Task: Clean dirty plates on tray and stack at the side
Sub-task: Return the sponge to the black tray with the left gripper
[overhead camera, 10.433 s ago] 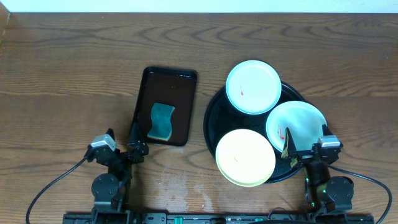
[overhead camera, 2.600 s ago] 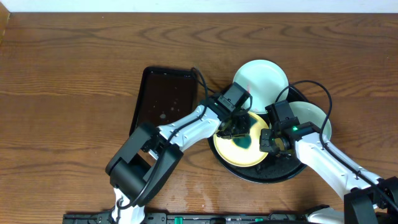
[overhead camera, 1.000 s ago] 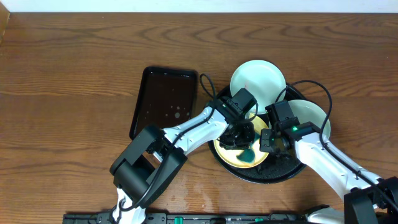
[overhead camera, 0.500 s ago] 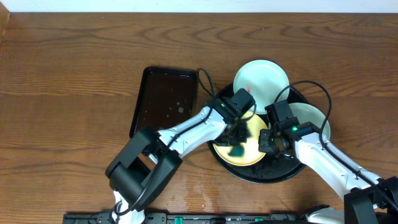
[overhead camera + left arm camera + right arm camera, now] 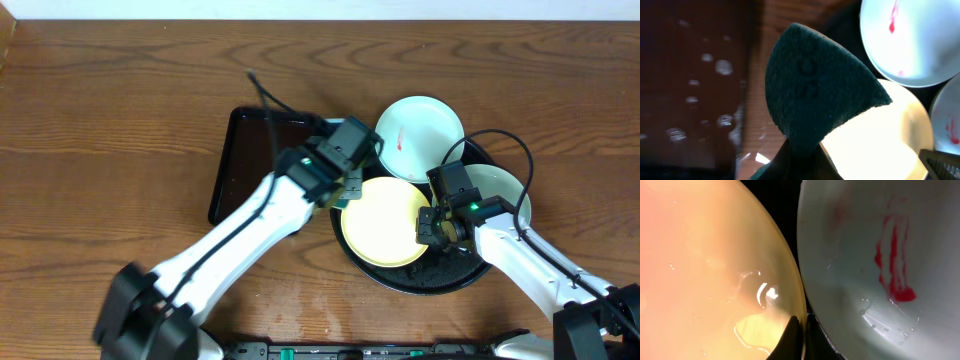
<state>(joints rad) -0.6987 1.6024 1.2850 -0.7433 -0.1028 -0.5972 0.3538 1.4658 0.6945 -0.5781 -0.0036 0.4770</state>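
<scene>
yellow plate [image 5: 382,221] looks clean, sitting on the tray [image 5: 440,278], its rim pinched by the right gripper [image 5: 432,224]. left gripper [image 5: 338,192] clamps the sponge [image 5: 815,105] just beside it. two white plates [image 5: 420,138] show red smears; nothing stacked yet.

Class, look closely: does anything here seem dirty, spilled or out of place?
Yes. The far white plate and the right white plate carry red smears; the yellow plate looks clean. Water drops dot the small tray.
</scene>
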